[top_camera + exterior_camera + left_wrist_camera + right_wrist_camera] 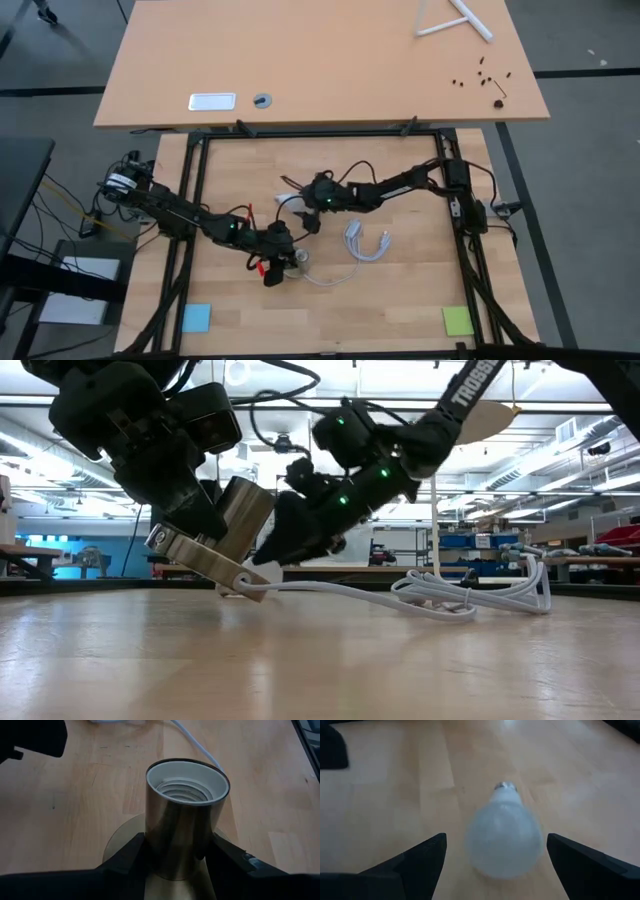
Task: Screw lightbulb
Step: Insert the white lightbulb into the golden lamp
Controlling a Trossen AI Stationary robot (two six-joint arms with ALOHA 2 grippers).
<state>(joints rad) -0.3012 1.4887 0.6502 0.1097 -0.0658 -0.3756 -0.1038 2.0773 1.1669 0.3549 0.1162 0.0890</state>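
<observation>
The lightbulb (504, 832) is lying on the table just beyond the socket (186, 815), between the right gripper's (495, 865) spread fingers. Light, smooth and probably fragile, it is wanting a gentle hold around its widest part. The left gripper (177, 855) is pinching the socket.

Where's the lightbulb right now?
The lightbulb lies on the wooden table, between the right gripper's open fingers; the left gripper holds the socket.

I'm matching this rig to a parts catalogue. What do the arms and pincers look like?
Both arms are dark and jointed, with black cables looped along them. The right arm carries white lettering and green indicator lights. Each pincer has two dark, wedge-shaped fingers.
</observation>
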